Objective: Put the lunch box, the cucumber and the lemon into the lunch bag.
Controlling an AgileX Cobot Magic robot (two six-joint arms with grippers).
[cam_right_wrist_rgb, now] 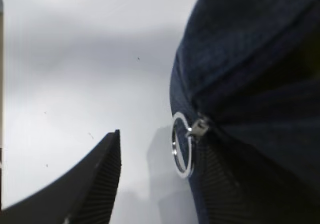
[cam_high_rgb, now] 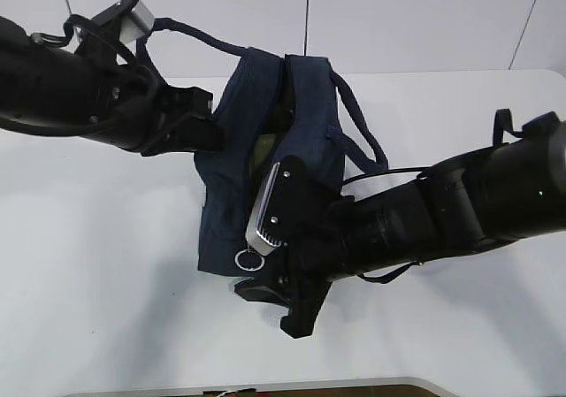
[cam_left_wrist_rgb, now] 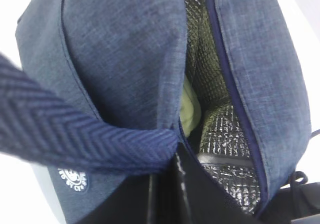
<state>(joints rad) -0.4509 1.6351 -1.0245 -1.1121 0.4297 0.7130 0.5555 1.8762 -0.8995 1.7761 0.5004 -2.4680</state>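
The navy lunch bag (cam_high_rgb: 256, 176) stands mid-table with its top gaping, and its silvery lining (cam_left_wrist_rgb: 225, 129) shows in the left wrist view. Deep inside is a pale green surface, seemingly the lunch box lid (cam_left_wrist_rgb: 191, 112). My left gripper (cam_high_rgb: 205, 130) is shut on the bag's left rim (cam_left_wrist_rgb: 176, 151), and a loop handle (cam_left_wrist_rgb: 75, 134) is draped across it. My right gripper (cam_right_wrist_rgb: 160, 184) is open at the bag's near end. The silver ring pull (cam_right_wrist_rgb: 182, 145) hangs close to its right finger. The cucumber and lemon are out of view.
The white table (cam_high_rgb: 97, 264) stretches to the left and right of the bag. The bag's second loop handle (cam_high_rgb: 358, 136) droops over the right side, above my right arm. The table's front edge (cam_high_rgb: 265, 386) lies just below the right gripper.
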